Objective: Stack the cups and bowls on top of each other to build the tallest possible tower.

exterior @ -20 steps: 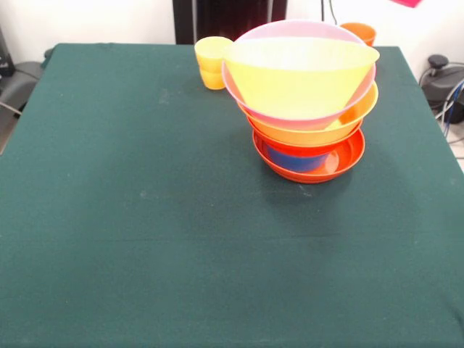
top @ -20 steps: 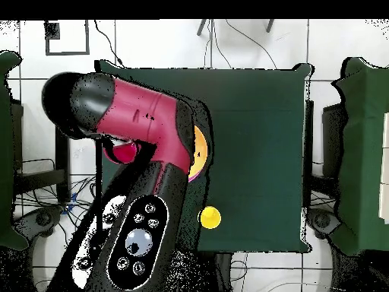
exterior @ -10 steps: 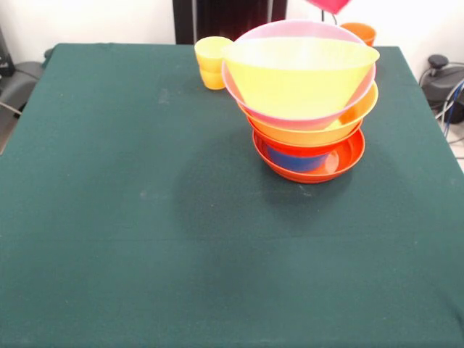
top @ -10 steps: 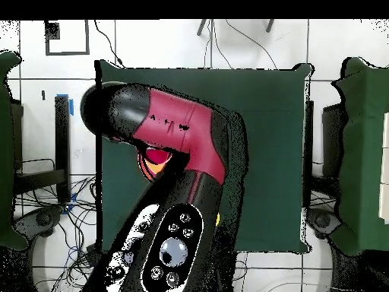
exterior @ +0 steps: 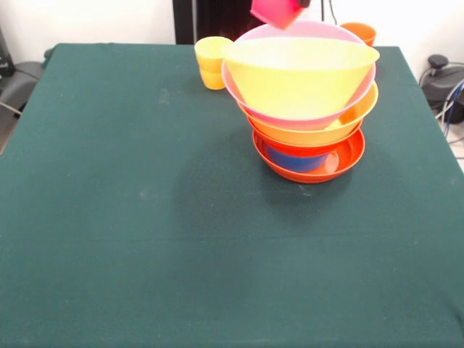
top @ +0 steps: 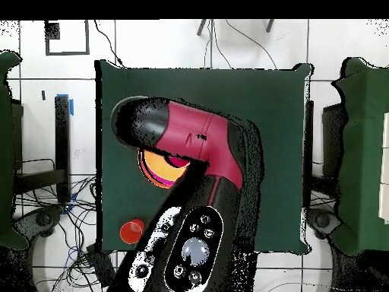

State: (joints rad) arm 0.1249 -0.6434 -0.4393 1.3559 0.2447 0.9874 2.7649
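One red-pink cup (exterior: 277, 11) aloft at the front view's top edge, tilted, clear of everything below and just above the far rim of the tower (exterior: 304, 101). Grasped by the gripper (exterior: 301, 3), with only a black tip on show at the cup's upper right, cut off by the frame. Six bowls in the tower, nested on the green table (exterior: 145, 239), toward its far right part in the front view. Lowest, a shallow red-orange bowl (exterior: 346, 161). Inside it, a small blue bowl (exterior: 293, 159). Over those, a red bowl, then a large orange bowl (exterior: 319, 132). Next, the translucent pink bowl (exterior: 319, 27), its rim visible behind and beneath the topmost. Uppermost, a large yellow bowl (exterior: 297, 76), tipped so that its opening partly faces the camera. Just left of the tower, near the far edge, a yellow cup (exterior: 212, 52), seemingly seated on a darker yellow piece; touching the pink rim or not, cannot tell. Behind the tower at the far right corner, an orange cup (exterior: 359, 32), well apart from the yellow one. Seen from overhead, the red and black arm (top: 201, 144) across the table, covering most of the tower, with only a crescent of orange and yellow peeping out beneath it. Also there, near the table's lower left corner, the orange cup as a small reddish disc.
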